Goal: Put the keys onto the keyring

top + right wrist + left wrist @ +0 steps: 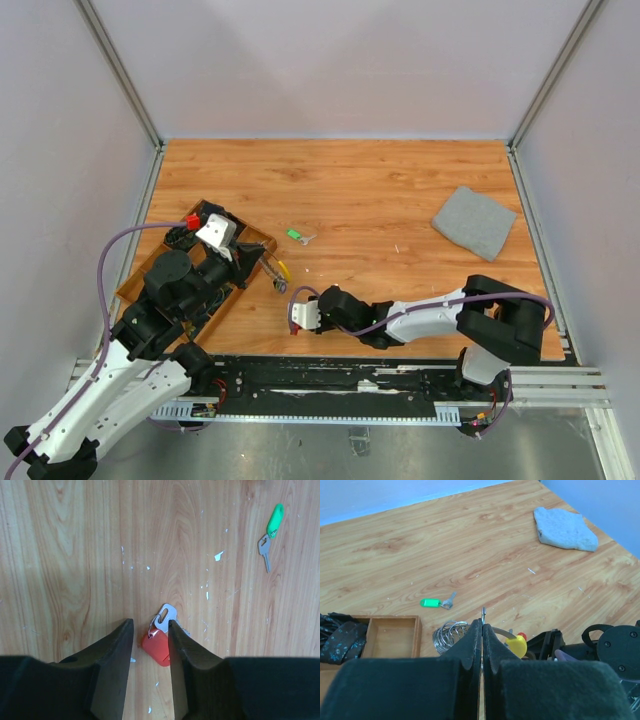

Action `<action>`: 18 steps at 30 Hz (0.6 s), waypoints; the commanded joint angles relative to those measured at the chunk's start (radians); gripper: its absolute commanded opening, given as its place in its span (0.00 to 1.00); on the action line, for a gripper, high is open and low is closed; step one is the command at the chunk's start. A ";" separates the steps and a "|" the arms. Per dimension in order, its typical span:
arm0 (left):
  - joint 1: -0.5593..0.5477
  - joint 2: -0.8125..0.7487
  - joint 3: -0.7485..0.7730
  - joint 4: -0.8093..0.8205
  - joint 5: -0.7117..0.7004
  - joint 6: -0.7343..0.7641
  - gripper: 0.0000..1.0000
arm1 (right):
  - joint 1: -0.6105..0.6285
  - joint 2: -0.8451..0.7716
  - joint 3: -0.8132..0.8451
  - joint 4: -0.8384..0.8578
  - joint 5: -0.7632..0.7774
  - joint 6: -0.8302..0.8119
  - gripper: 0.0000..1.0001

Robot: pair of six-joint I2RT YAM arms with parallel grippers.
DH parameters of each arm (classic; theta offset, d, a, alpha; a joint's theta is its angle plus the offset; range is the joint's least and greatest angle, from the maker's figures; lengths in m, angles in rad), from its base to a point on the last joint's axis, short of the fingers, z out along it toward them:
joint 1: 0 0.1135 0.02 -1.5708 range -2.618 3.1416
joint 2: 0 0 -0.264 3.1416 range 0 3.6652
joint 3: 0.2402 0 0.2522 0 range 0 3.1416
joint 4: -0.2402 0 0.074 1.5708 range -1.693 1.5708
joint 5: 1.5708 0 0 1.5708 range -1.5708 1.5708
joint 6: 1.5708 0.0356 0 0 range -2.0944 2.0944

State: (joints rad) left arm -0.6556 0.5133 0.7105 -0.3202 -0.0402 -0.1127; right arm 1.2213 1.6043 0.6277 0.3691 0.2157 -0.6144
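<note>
My left gripper (273,271) (482,625) is shut on the thin metal edge of the keyring (483,612), held well above the table. A silver coil (448,634) and a yellow-headed key (516,644) (285,268) hang by it, with a bit of red behind. My right gripper (300,314) (150,628) is open, its fingers either side of a red-headed key (158,648) with a silver blade (165,616) lying flat on the wood. A green-headed key (296,236) (430,602) (274,520) lies loose farther back.
A wooden tray (252,238) (391,636) with dark items sits at the left under my left arm. A grey cloth square (474,222) (564,528) lies at the far right. White flecks dot the wood. Metal rails edge the table.
</note>
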 commanded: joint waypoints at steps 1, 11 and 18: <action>0.008 -0.006 0.004 0.043 0.009 0.014 0.01 | 0.018 0.019 0.024 -0.009 0.043 -0.002 0.34; 0.008 -0.002 -0.002 0.055 0.018 0.016 0.00 | 0.017 0.038 0.021 -0.012 0.070 0.011 0.28; 0.008 -0.001 0.000 0.056 0.019 0.018 0.01 | 0.012 0.051 0.023 -0.009 0.074 0.016 0.23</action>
State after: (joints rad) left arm -0.6556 0.5152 0.7101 -0.3187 -0.0288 -0.1089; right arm 1.2213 1.6299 0.6315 0.3729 0.2737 -0.6132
